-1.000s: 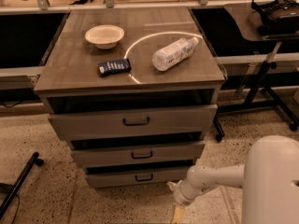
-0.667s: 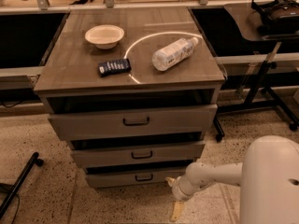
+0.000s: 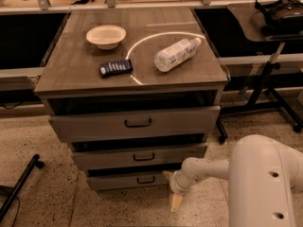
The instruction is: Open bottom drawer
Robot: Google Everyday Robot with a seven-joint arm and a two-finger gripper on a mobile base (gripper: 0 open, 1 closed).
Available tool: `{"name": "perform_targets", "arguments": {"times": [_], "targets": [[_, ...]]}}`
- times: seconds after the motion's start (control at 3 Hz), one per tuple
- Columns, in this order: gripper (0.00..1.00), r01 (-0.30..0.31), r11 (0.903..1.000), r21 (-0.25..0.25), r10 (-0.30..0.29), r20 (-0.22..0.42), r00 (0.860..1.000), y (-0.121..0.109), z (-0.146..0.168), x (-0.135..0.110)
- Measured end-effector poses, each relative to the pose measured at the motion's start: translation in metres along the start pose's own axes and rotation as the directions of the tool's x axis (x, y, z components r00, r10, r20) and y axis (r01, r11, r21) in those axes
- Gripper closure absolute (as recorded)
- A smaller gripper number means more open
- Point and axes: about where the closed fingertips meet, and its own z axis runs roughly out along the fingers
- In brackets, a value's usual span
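The bottom drawer (image 3: 118, 181) is the lowest of three grey-brown drawers in the cabinet, with a small black bar handle (image 3: 146, 179) at its centre. Its front sits about flush under the middle drawer (image 3: 109, 159). My gripper (image 3: 172, 189) is low by the floor, in front of the bottom drawer's right end and right of the handle. Its two beige fingers are spread apart and hold nothing; the upper fingertip (image 3: 166, 175) is close to the drawer front. My white arm (image 3: 213, 167) reaches in from the lower right.
The top drawer (image 3: 94, 125) has a wider handle. On the cabinet top (image 3: 71, 77) lie a white bowl (image 3: 106, 36), a dark remote (image 3: 116, 67) and a plastic bottle (image 3: 176, 54) on its side. A wheeled stand (image 3: 265, 86) is at the right, a black leg (image 3: 19, 186) at lower left.
My gripper has moved a little left toward the right end of the bottom drawer. The drawers have not moved.
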Motion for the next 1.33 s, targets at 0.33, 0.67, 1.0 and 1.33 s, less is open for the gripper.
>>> {"name": "perform_targets", "arguments": {"times": [0.33, 0.67, 1.0, 1.33], "targets": [[0.00, 0.015, 0.9993, 0.034, -0.014, -0.020, 1.000, -0.021, 0.008, 0.005], [0.00, 0.015, 0.9982, 0.059, -0.013, -0.035, 0.999, -0.039, 0.017, 0.011], [0.00, -0.010, 0.9960, 0.088, 0.015, -0.063, 0.998, -0.052, 0.029, 0.023], [0.01, -0.045, 0.9936, 0.104, 0.053, -0.076, 0.996, -0.065, 0.043, 0.038]]}}
